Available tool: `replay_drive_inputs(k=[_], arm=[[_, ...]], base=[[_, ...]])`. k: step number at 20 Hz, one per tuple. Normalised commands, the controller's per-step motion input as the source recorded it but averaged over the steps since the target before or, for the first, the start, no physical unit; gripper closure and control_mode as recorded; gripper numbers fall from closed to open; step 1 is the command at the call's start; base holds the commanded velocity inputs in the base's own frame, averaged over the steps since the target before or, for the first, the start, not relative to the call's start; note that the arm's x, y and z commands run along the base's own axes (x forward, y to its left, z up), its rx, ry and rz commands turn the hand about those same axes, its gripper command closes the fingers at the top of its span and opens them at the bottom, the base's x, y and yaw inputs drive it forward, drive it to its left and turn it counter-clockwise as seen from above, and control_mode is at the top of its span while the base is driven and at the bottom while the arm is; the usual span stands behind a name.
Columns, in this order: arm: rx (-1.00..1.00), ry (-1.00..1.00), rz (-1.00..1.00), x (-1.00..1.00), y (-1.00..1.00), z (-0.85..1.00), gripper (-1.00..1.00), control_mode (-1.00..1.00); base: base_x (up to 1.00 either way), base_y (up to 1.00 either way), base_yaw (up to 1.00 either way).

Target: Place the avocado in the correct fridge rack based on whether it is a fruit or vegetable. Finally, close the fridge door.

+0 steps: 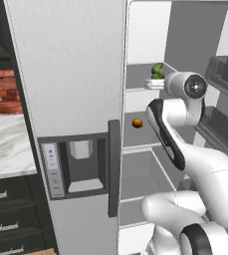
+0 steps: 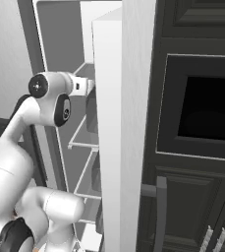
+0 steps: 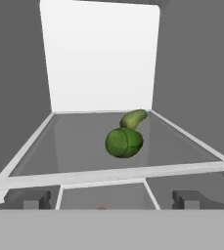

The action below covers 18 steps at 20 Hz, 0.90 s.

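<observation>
The avocado (image 3: 124,142), dark green and round, rests on a glass fridge shelf (image 3: 45,156), apart from my gripper. My gripper (image 3: 111,200) is open at the shelf's front edge, with nothing between its fingertips (image 3: 35,200). In the left base view the avocado (image 1: 157,75) shows on the upper shelf just left of my wrist. The fridge door (image 2: 133,98) stands open, its dark bar handle (image 2: 160,211) low in the right base view and its inner bins (image 1: 225,74) at the right of the left base view.
An elongated paler green item (image 3: 133,118) lies just behind the avocado. An orange ball (image 1: 137,123) sits on the shelf below. The shut door with the dispenser panel (image 1: 70,164) is on the left. Dark cabinets and an oven (image 2: 202,113) are to the right.
</observation>
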Motion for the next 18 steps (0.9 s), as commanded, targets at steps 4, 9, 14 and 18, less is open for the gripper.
replay_drive_inputs(k=[4,9,14,18], arm=[[0.00,0.06,0.00,-1.00,0.11,0.00,-1.00,-1.00],[0.00,0.17,0.00,-0.99,0.13,0.00,-1.00,-1.00],[0.00,0.27,0.01,-0.80,0.20,-0.02,-1.00,-1.00],[0.00,0.23,0.00,-0.44,0.04,-0.16,-1.00,-1.00]], base=[[0.00,0.00,0.00],[0.00,0.00,0.00],[0.00,0.00,0.00],[0.00,0.00,0.00]])
